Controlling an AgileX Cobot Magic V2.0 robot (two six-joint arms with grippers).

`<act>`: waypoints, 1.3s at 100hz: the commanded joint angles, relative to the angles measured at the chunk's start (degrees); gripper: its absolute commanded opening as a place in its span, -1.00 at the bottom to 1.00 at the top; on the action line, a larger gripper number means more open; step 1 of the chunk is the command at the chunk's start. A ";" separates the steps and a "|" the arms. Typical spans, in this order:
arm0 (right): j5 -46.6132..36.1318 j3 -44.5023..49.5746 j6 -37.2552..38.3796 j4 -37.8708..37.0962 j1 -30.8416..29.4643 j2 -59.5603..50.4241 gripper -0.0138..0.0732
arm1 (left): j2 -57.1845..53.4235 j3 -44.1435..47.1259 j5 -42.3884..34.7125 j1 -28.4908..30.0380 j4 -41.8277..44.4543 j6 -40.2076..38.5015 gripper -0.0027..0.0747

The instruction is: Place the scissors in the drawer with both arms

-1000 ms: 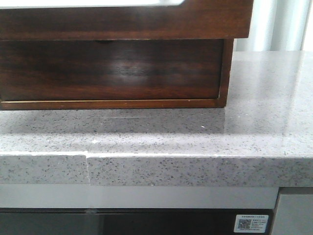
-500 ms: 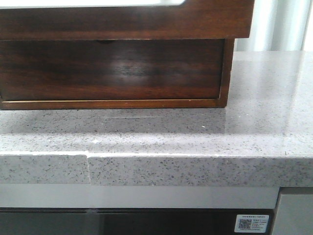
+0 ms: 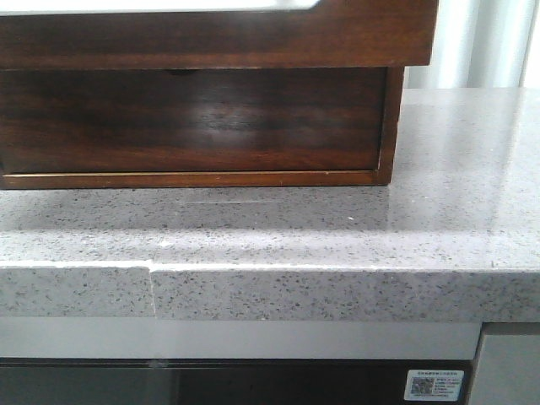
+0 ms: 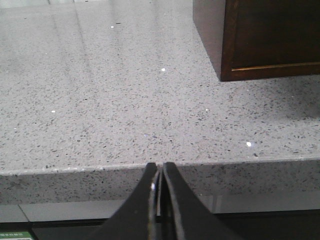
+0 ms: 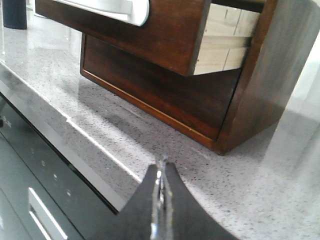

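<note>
While the upper drawer (image 5: pixel 150 30) stands pulled out over the front of the wooden box (image 3: pixel 390 126), no scissors appear in any view; whether they already lie inside cannot be told, since the drawer interior is hidden from all cameras. Left hand (image 4: pixel 160 172): fingers together, nothing between them, sitting low at the bench (image 4: pixel 100 110) edge, well left of the box corner. Right hand (image 5: pixel 161 172): fingers together, empty, near the bench edge and facing the box's right front corner. A white handle (image 5: pixel 120 7) shows on the protruding drawer front.

Risks, judged from this layout:
- Scissors location unknown; if they are not in, a search or regrasp is needed before closing.
- Pushing the drawer from one end only could skew it and jam it in its runners.
- An unbraced box may slide back across the glossy bench under the push.
</note>
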 commanded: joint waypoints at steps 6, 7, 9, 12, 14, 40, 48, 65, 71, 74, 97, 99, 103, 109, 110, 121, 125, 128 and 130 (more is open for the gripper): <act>-6.75 0.41 16.88 -12.50 -2.39 0.57 -0.85 | -1.67 1.31 -2.06 -0.02 -0.12 -0.59 -0.98; -6.92 0.41 18.33 -14.54 -2.62 0.57 -0.85 | -1.67 1.31 -2.06 -0.02 -0.12 -0.59 -0.98; -7.41 0.41 22.58 -17.61 -3.33 0.57 -0.85 | -1.67 1.31 -2.06 -0.02 -0.12 -0.59 -0.98; -8.07 0.41 27.83 -21.56 -4.47 0.57 -0.85 | -1.67 1.31 -2.06 -0.02 -0.12 -0.59 -0.98; -8.56 0.41 31.41 -24.31 -5.47 0.57 -0.85 | -1.67 1.31 -2.06 -0.02 -0.12 -0.59 -0.98; -9.99 0.41 49.68 -33.57 -25.06 0.57 -0.85 | -1.67 1.31 -2.06 -0.02 -0.12 -0.59 -0.98; -8.81 0.41 52.16 -33.57 -31.37 0.57 -0.85 | -1.67 1.31 -2.06 -0.02 -0.12 -0.59 -0.98; -2.07 0.41 53.18 -31.93 -39.92 0.57 -0.85 | -1.67 1.31 -2.06 -0.02 -0.12 -0.59 -0.98; 2.25 0.41 53.18 -30.76 -41.84 -0.25 -0.85 | -1.67 1.31 -2.06 -0.02 -0.12 -0.59 -0.98; 5.23 0.51 53.07 -30.09 -42.33 -1.43 -0.85 | -1.67 1.31 -2.06 -0.02 -0.12 -0.59 -0.98; 15.15 0.51 46.07 -26.44 -44.00 -3.35 -0.85 | -1.67 1.31 -2.28 -0.02 -0.12 -0.59 -0.98; 15.15 0.51 46.04 -26.44 -44.00 -3.35 -0.85 | -1.67 1.31 -2.28 -0.02 -0.12 -0.59 -0.98; 15.15 0.51 46.04 -26.44 -44.00 -3.35 -0.85 | -1.67 1.31 -2.28 -0.02 -0.12 -0.59 -0.98; 15.15 0.51 46.04 -26.44 -44.00 -3.35 -0.85 | -1.67 1.31 -2.28 -0.02 -0.12 -0.59 -0.98; 15.15 0.51 46.04 -26.44 -44.00 -3.35 -0.85 | -1.67 1.31 -2.28 -0.02 -0.12 -0.59 -0.98; 15.15 0.51 46.04 -26.44 -44.00 -3.35 -0.85 | -1.67 1.31 -2.28 -0.02 -0.12 -0.59 -0.98; 15.15 0.51 46.04 -26.44 -44.00 -3.35 -0.85 | -1.67 1.31 -2.28 -0.02 -0.12 -0.59 -0.98; 15.15 0.51 46.04 -26.44 -44.00 -3.35 -0.85 | -1.67 1.31 -2.28 -0.02 -0.12 -0.59 -0.98; 15.15 0.51 46.04 -26.44 -44.00 -3.35 -0.85 | -1.67 1.31 -2.28 -0.02 -0.12 -0.59 -0.98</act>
